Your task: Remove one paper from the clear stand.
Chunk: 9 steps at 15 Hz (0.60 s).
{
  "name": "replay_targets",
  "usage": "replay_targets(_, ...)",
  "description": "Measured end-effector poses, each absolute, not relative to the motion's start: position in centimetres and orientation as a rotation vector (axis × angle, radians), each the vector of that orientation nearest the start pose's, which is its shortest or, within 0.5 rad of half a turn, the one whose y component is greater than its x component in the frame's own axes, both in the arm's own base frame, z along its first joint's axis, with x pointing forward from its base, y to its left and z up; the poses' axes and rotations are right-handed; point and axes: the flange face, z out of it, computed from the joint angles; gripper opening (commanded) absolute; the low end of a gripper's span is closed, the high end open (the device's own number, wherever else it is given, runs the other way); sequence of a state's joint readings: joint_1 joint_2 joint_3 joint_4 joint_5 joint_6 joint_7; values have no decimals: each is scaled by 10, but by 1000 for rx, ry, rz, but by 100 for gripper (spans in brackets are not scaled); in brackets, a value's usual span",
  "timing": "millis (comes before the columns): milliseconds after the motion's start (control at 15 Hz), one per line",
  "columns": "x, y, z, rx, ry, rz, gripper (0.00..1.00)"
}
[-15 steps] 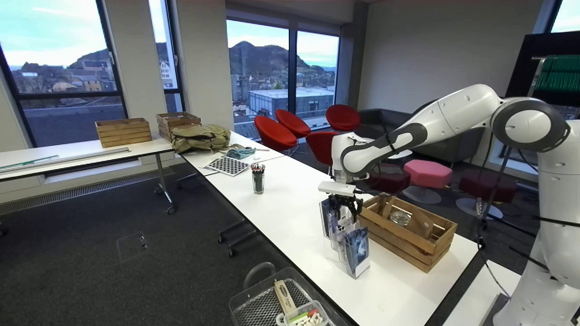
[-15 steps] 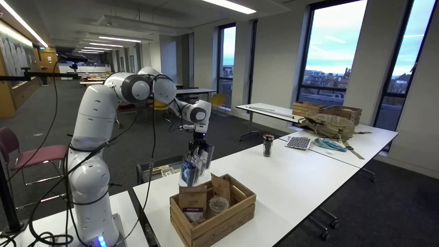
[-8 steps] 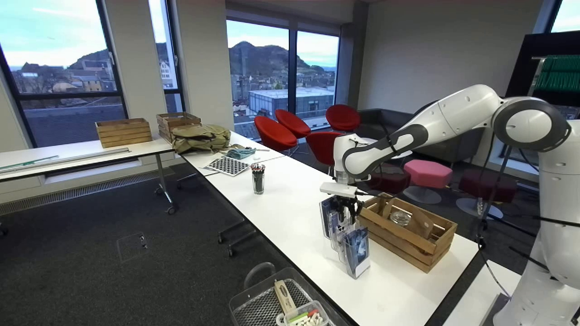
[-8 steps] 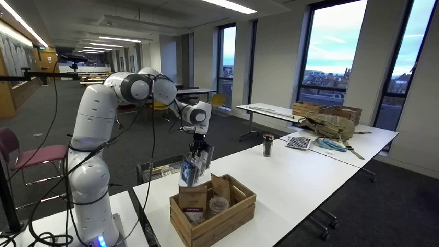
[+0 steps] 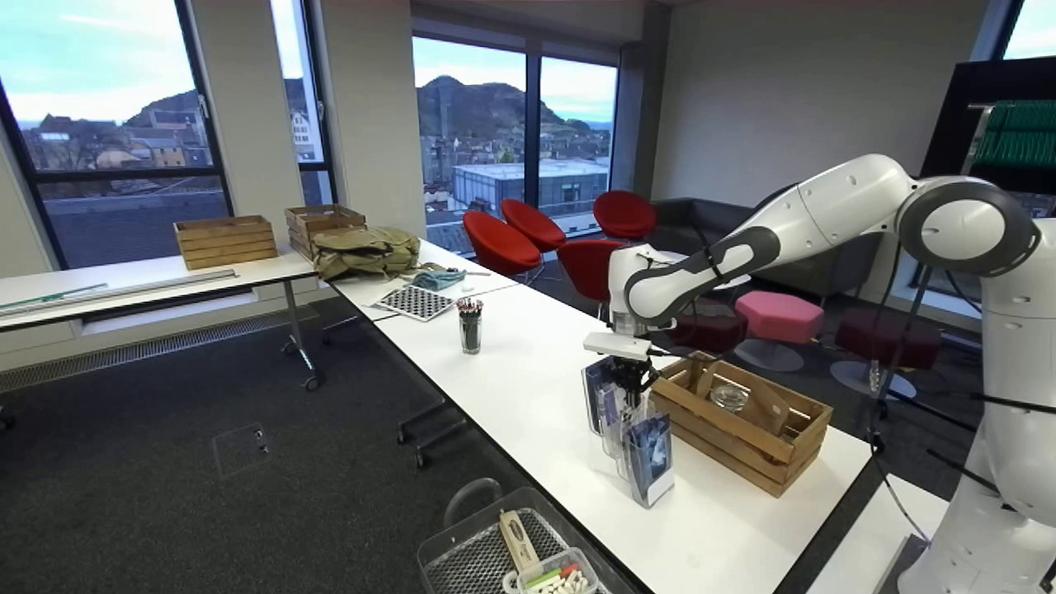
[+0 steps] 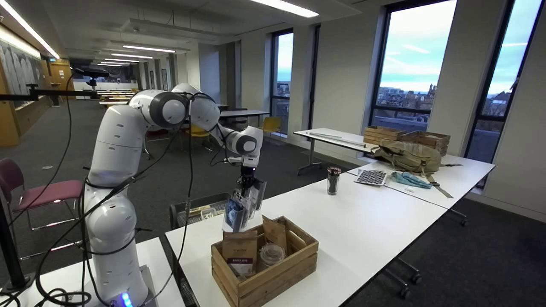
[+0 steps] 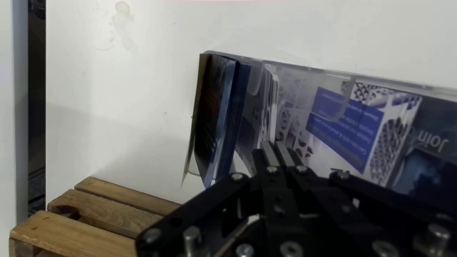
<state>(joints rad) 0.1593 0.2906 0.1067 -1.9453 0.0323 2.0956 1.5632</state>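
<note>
The clear stand (image 7: pixel 332 73) stands upright on the white table, its pockets filled with leaflets. In its middle part, thin white leaflets, the paper (image 7: pixel 272 89), show edge-on in the wrist view. My gripper (image 7: pixel 272 142) points down into the stand, its two fingers almost together. A white paper edge runs in between the fingertips, so the jaws appear shut on it; how many sheets are caught I cannot tell. In both exterior views the gripper (image 5: pixel 632 400) is over the stand's middle, with the fingertips partly hidden among the pockets.
Dark blue leaflets (image 7: pixel 217 114) lean in an end pocket; a blue-and-white leaflet (image 7: pixel 346 125) faces up beside the fingers. A wooden crate (image 5: pixel 734 437) with bags and a jar stands close by. Farther off are a glass of pencils (image 5: pixel 470 326) and a mesh tray (image 5: pixel 474 569).
The gripper's fingers have come together from a wider opening. The arm has shifted only very slightly, and the stand has stayed in place.
</note>
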Motion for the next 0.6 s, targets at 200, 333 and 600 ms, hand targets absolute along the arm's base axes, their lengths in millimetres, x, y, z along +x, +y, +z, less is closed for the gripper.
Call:
replay_targets(200, 574, 155, 323, -2536, 1966, 211, 0)
replay_targets(333, 574, 155, 323, -2535, 1967, 211, 0)
replay_targets(600, 570, 153, 331, -2526, 1965, 194, 0)
